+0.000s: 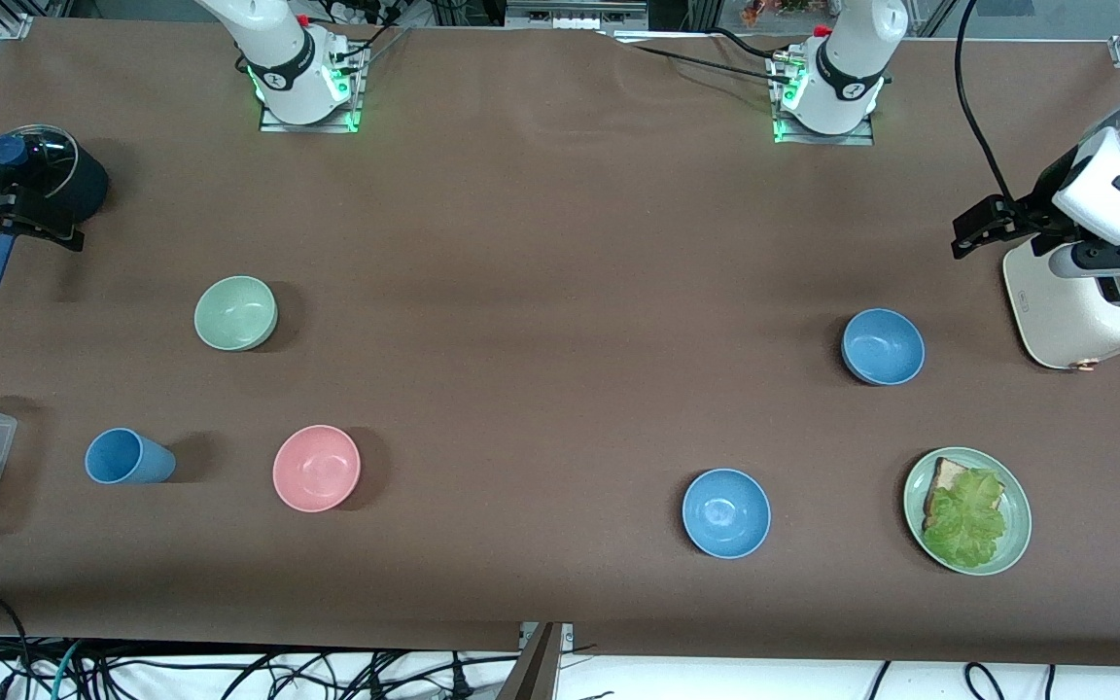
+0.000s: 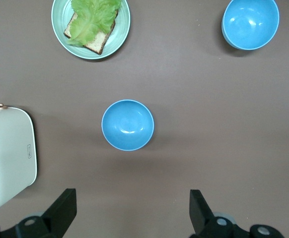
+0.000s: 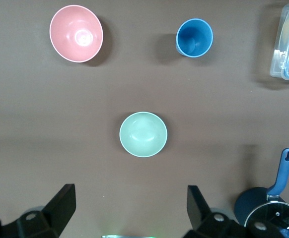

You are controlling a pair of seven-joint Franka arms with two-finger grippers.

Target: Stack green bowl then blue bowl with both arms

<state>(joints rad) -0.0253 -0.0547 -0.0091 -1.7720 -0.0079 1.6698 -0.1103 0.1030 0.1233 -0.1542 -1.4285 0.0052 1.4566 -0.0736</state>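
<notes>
1. Nothing is stacked yet; the reach for the bowls looks about to start.
2. Right tool (image 3: 129,208) hangs open above the green bowl (image 1: 235,312), empty.
3. Left tool (image 2: 132,210) hangs open, empty, probably over the blue bowl (image 1: 882,346) beside the toaster (image 1: 1085,311).
4. Next: each descends to pinch a rim.

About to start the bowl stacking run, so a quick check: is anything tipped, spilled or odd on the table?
No, the blue cup stands upright beside the pink bowl. The green bowl and both blue bowls sit upright and empty. Nothing has spilled.
</notes>
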